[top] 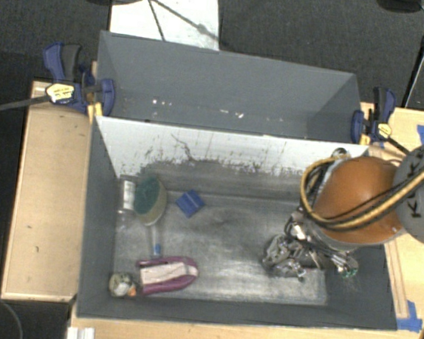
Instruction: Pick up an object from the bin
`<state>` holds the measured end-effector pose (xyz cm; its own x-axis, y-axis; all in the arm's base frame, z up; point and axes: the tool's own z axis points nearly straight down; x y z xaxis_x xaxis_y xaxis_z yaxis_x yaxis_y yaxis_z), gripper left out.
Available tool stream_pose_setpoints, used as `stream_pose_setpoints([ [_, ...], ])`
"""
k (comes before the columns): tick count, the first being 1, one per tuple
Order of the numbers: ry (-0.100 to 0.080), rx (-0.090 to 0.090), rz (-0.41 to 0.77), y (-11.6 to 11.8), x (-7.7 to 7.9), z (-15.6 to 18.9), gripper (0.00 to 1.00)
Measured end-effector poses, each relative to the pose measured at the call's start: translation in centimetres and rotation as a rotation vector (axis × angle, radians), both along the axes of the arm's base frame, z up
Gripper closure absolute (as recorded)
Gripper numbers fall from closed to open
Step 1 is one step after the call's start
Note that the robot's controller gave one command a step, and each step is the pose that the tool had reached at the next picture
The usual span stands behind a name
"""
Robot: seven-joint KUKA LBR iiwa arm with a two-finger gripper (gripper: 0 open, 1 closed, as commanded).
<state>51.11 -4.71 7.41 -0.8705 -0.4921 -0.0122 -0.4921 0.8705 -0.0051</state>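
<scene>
Claw (287, 259) low at right side of bin (220, 166); blue block (190, 203), purple pouch (166, 274) well apart, left.

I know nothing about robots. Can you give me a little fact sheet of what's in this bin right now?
Bin: grey metal, scuffed floor
Gripper: down near the floor, right of middle
Blue block: near the back wall, left of middle
Green disc: left side, on a clear handle
Purple pouch: front left
Small round thing: front left corner, beside the pouch
</scene>
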Motion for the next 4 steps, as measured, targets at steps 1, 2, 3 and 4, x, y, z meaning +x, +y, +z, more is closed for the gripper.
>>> stream_pose_setpoints([
  [1, 0.009, -0.001, -0.001, -2.9, 1.3, 1.0, 1.00],
  [2, 0.011, 0.000, -0.003, -2.8, 1.2, 1.0, 0.00],
  [3, 0.001, -0.004, -0.044, -7.2, 7.2, 3.7, 0.00],
  [4, 0.010, 0.000, -0.047, -6.8, 6.9, 3.5, 1.00],
])
